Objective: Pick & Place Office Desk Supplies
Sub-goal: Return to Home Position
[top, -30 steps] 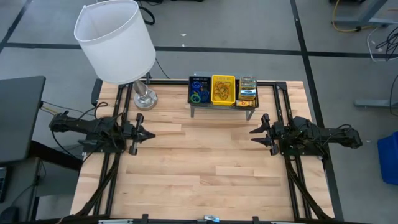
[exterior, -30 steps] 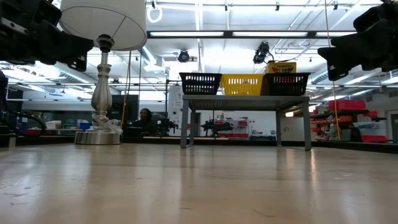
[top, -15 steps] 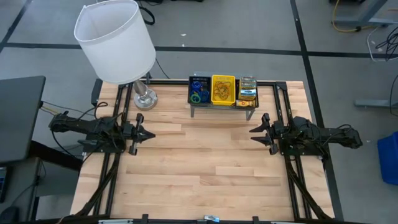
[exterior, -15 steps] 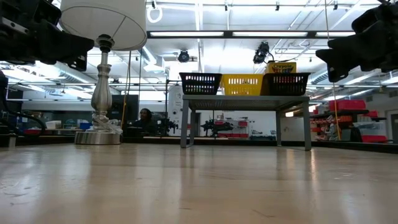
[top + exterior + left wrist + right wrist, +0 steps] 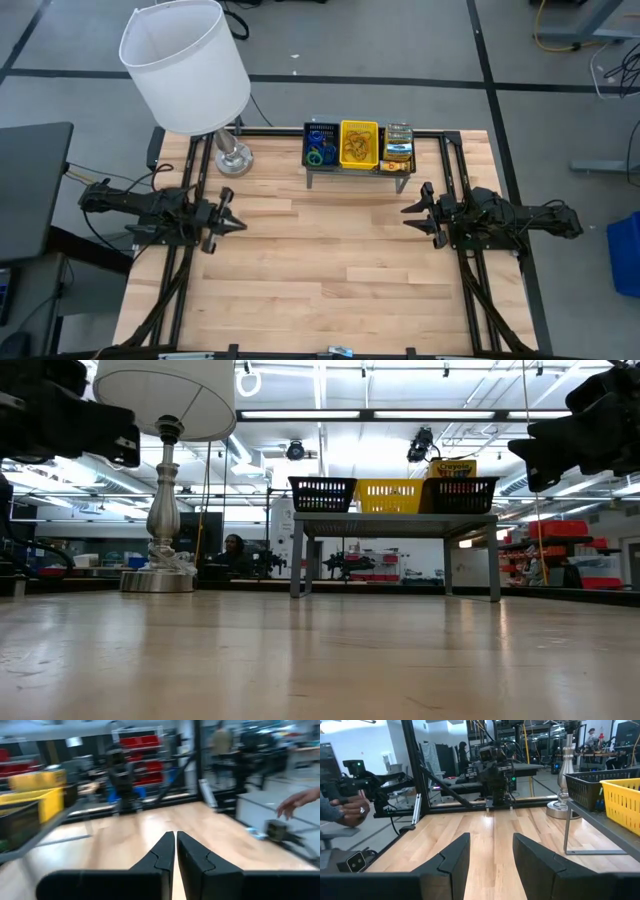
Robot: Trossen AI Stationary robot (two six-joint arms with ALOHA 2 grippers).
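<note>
left gripper (image 5: 175, 834) of mine now has its tips together, as a moment ago; right gripper (image 5: 491, 837) stays spread. yellow tray (image 5: 359, 144) sits on the far shelf (image 5: 395, 520), so i judge only homing remains.

A wooden table (image 5: 330, 280) carries a lamp (image 5: 186, 66) with a white shade on its far left part, standing on a silver base. A grey metal shelf (image 5: 395, 520) stands at the far middle edge, to the right of the lamp. Beyond the table, a person (image 5: 233, 546) sits in the room.
</note>
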